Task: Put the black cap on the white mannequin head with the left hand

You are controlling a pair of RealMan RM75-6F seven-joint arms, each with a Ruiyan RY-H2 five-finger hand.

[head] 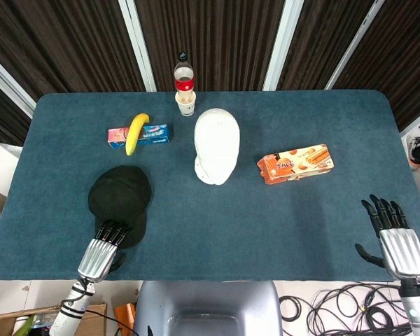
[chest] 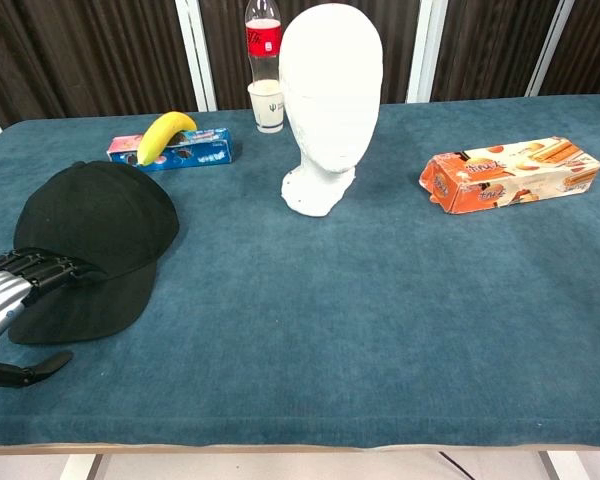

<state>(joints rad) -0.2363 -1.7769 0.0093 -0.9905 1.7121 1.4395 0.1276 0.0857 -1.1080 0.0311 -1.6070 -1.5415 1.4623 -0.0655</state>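
The black fabric baseball cap (head: 119,194) lies on the blue-covered desk (head: 266,224), near its front-left edge, well apart from the upright white foam mannequin head (head: 216,145). The left hand (head: 103,248) rests its fingers (chest: 42,268) on the cap's brim (thumb apart, nothing gripped). The right hand (head: 395,238) lies spread, empty.

My left hand (chest: 20,290) lies low at the near edge of the worktop (chest: 380,330), fingers (chest: 55,268) laid on the brim of the black cap (chest: 95,235) and thumb spread apart below. Beyond and to the right of my hand, the white mannequin head (chest: 328,100) stands upright.
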